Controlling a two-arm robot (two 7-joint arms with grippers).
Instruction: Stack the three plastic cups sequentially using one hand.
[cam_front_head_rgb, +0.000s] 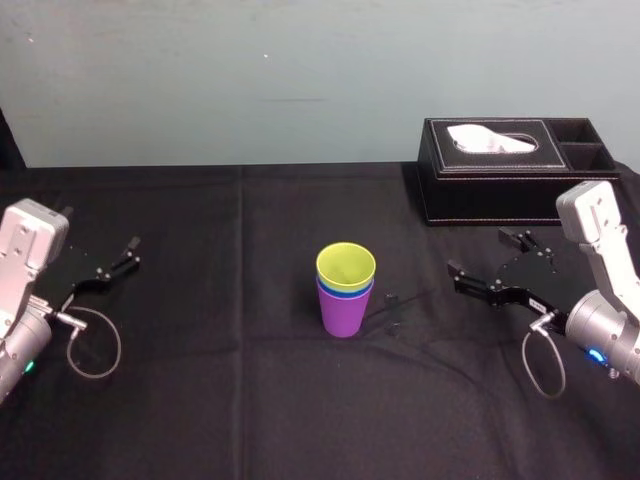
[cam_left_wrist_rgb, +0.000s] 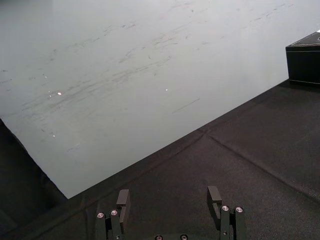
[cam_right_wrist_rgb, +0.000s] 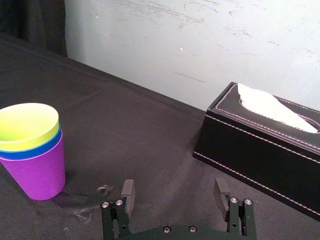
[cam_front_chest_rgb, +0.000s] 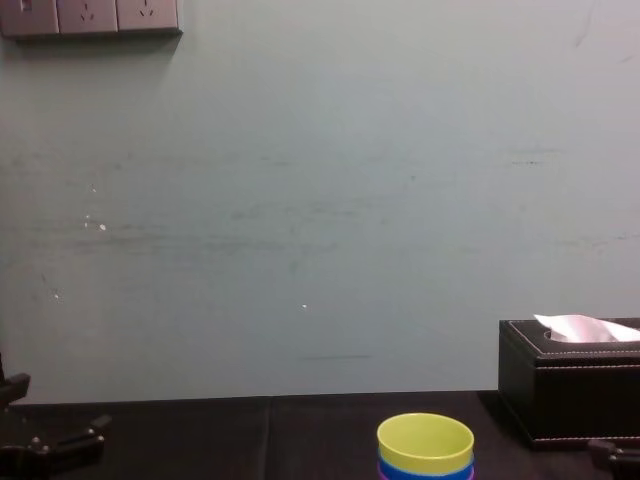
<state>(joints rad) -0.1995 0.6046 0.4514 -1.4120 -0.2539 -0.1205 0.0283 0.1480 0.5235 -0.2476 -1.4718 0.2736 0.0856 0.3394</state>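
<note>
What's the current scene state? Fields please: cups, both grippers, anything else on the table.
cups: one upright nested stack; purple cup outermost, blue cup inside it, yellow-green cup innermost
stack position: middle of the black-clothed table
right gripper: open, empty, right of the stack, not touching it
left gripper: open, empty, at the table's left side
tissue box: black, far right, behind the right gripper
task status: all three cups look stacked

Black-clothed table (cam_front_head_rgb: 220, 400) bears stacked cups (cam_front_head_rgb: 346, 290) and a tissue box (cam_front_head_rgb: 505, 170)
</note>
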